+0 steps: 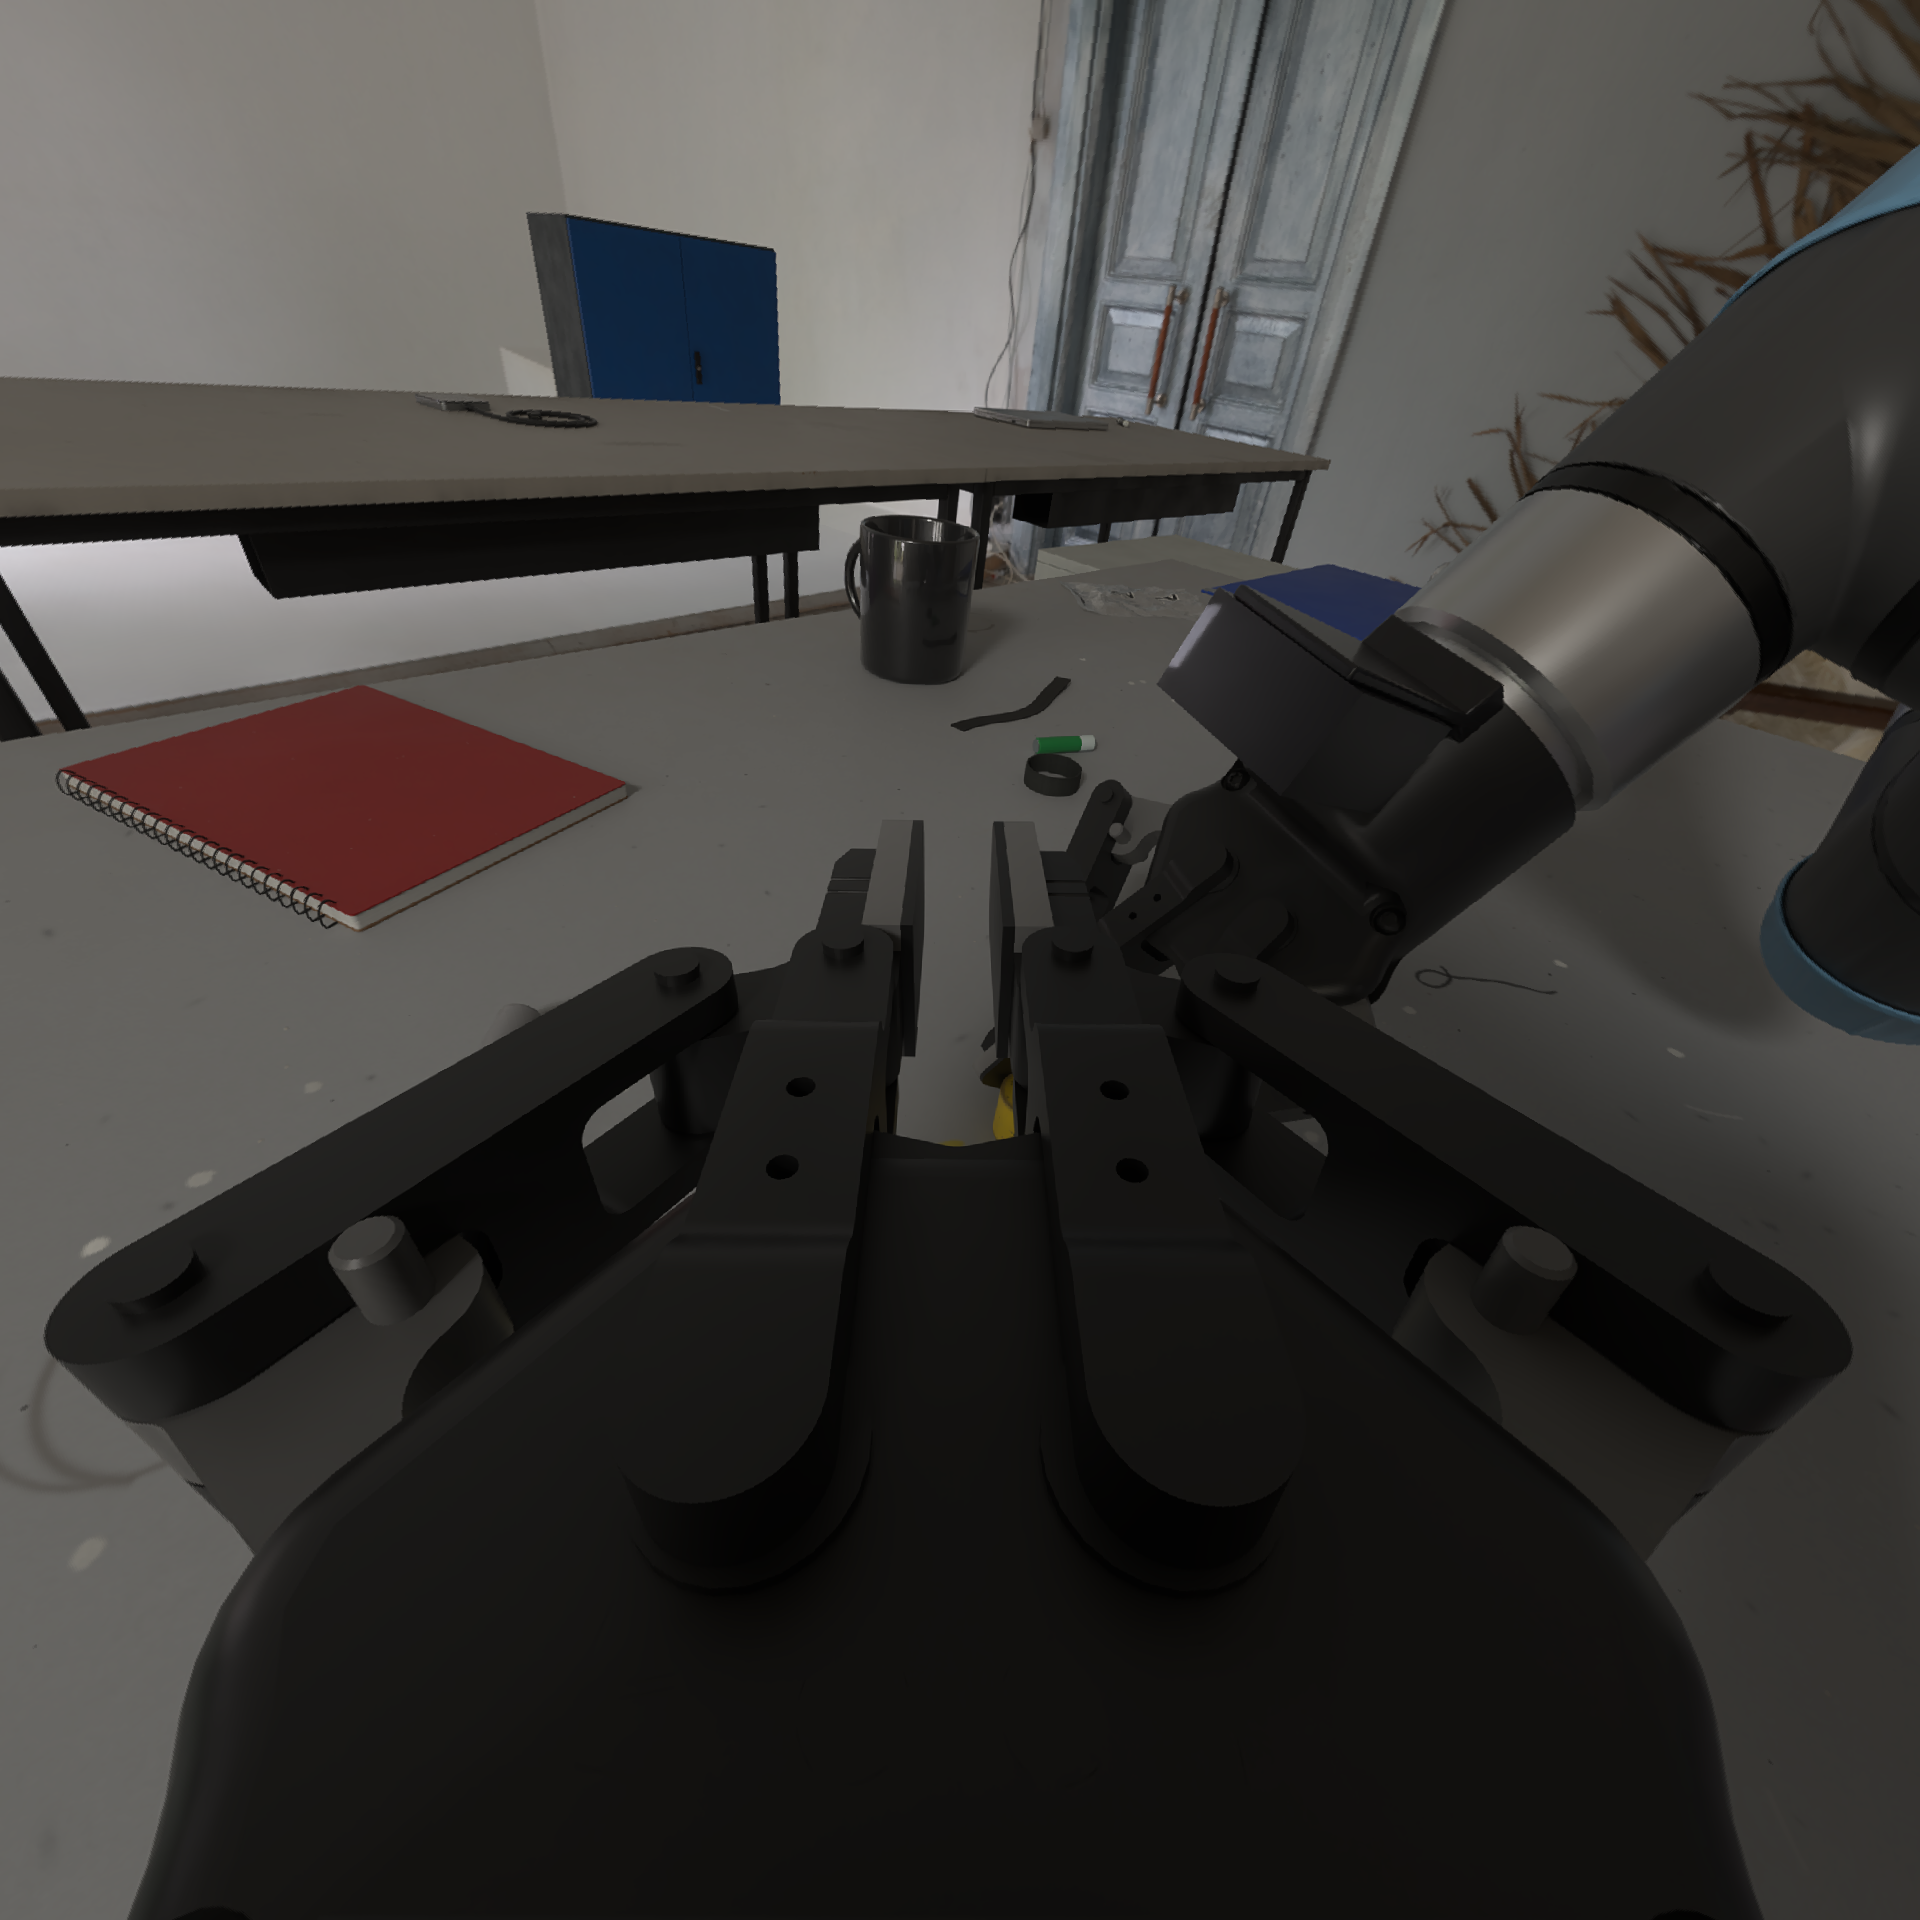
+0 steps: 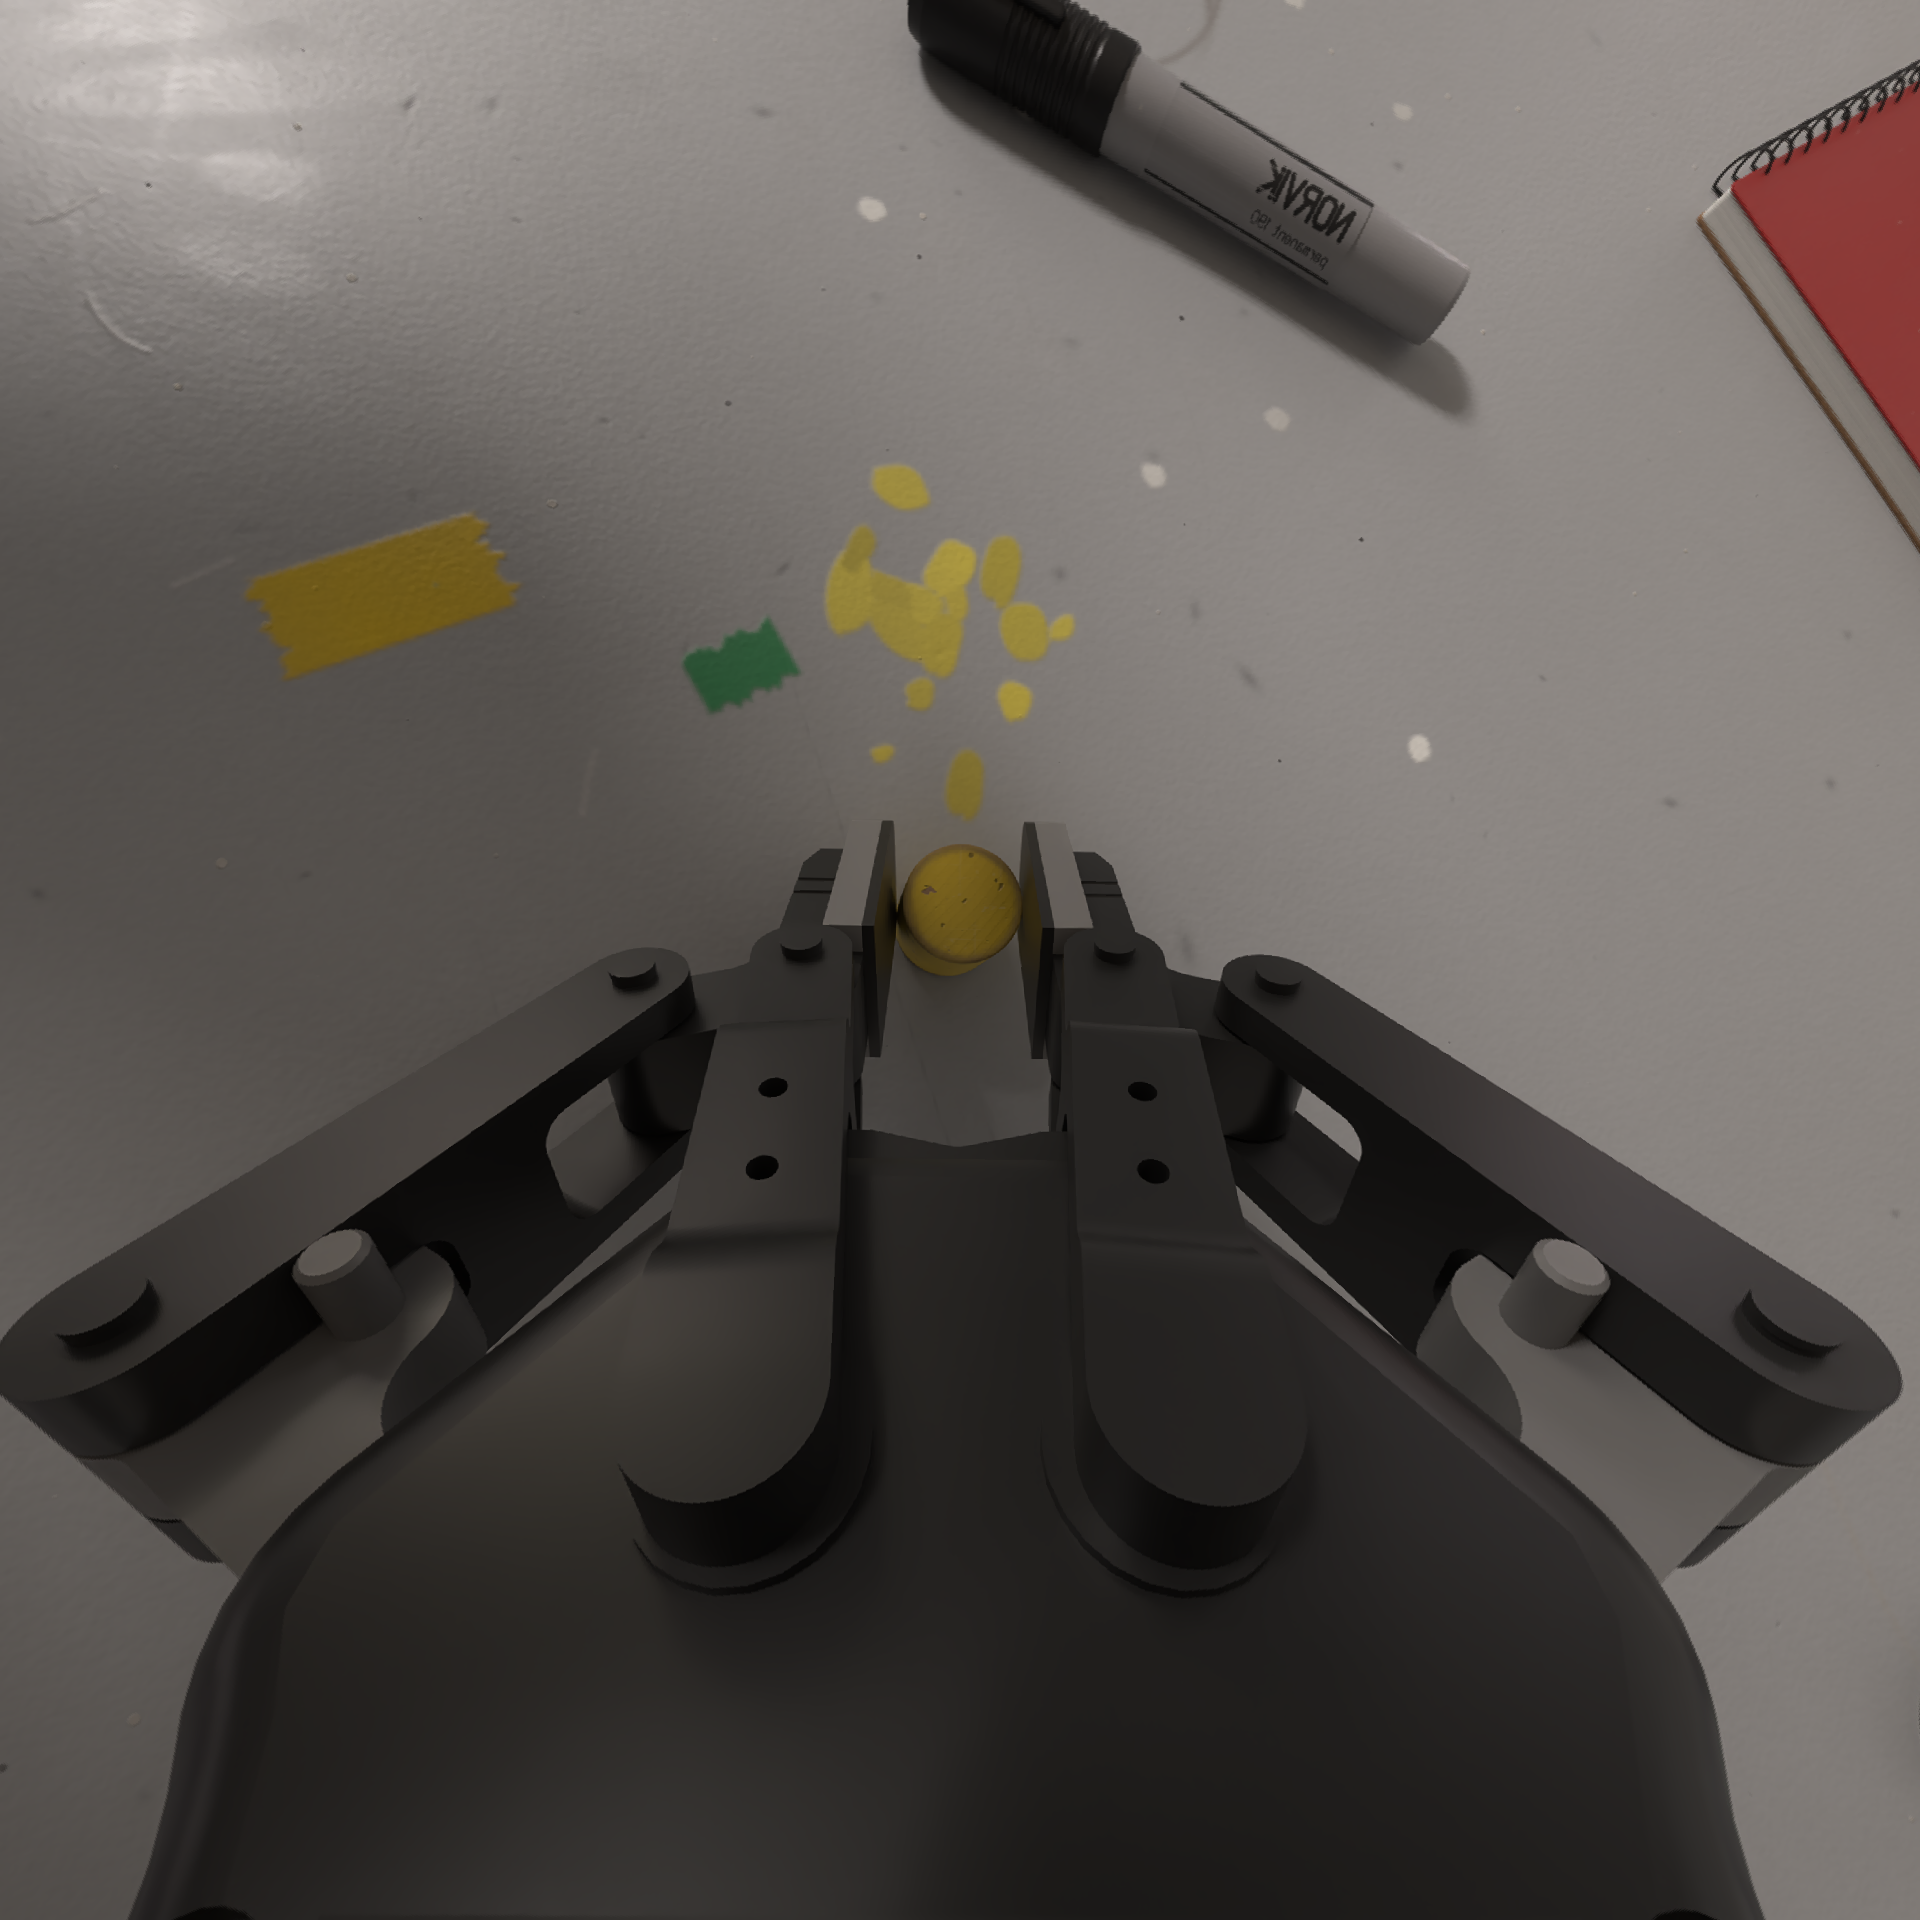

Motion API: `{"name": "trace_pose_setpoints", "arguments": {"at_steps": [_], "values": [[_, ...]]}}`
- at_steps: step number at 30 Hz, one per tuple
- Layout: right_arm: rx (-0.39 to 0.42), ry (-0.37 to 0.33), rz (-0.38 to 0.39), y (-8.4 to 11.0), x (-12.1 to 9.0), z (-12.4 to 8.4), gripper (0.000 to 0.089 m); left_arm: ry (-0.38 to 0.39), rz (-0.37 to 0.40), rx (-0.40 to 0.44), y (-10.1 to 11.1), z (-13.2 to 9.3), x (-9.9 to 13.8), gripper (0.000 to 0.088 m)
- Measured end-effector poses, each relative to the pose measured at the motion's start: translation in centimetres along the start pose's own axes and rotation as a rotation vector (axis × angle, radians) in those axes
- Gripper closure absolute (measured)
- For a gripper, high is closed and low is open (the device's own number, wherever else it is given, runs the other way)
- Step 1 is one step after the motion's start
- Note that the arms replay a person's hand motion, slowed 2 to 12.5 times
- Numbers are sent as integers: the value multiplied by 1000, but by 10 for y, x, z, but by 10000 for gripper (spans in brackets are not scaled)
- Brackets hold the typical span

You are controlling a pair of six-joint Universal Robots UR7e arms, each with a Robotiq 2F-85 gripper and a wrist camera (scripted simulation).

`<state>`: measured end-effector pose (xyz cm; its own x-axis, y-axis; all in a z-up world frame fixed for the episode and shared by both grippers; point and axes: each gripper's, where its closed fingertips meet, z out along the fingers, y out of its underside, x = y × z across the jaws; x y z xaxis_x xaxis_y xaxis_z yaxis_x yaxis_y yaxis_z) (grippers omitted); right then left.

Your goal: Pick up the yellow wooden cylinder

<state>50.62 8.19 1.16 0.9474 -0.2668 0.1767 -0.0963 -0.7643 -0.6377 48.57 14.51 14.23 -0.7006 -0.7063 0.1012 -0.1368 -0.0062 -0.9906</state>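
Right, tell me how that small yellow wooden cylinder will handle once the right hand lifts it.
The small yellow wooden cylinder shows a round end between the right hand pads, so it may pivot or slip if the grip is light. It looks solid and small, probably stiff and light. Set down on its side, it would likely roll across the smooth grey table.

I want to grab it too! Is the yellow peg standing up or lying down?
Standing up: the right wrist view looks down on the yellow peg's round top.

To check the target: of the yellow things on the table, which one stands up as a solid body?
The yellow wooden cylinder between the right end effector's fingers; the others are flat marks.
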Motion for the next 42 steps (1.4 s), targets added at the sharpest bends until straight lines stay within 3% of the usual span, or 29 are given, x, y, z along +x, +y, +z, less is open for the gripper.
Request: {"name": "trace_pose_setpoints", "arguments": {"at_steps": [15,32,42], "values": [[48,-53,70,0,5,0,678,-15,-15,8,5,-2,-7,766],[189,-147,276,-11,18,-17,678,-53,-3,-9,13,0,-15,766],[221,-147,319,-12,29,-27,678,-66,15,-38,22,4,-15,766]]}}
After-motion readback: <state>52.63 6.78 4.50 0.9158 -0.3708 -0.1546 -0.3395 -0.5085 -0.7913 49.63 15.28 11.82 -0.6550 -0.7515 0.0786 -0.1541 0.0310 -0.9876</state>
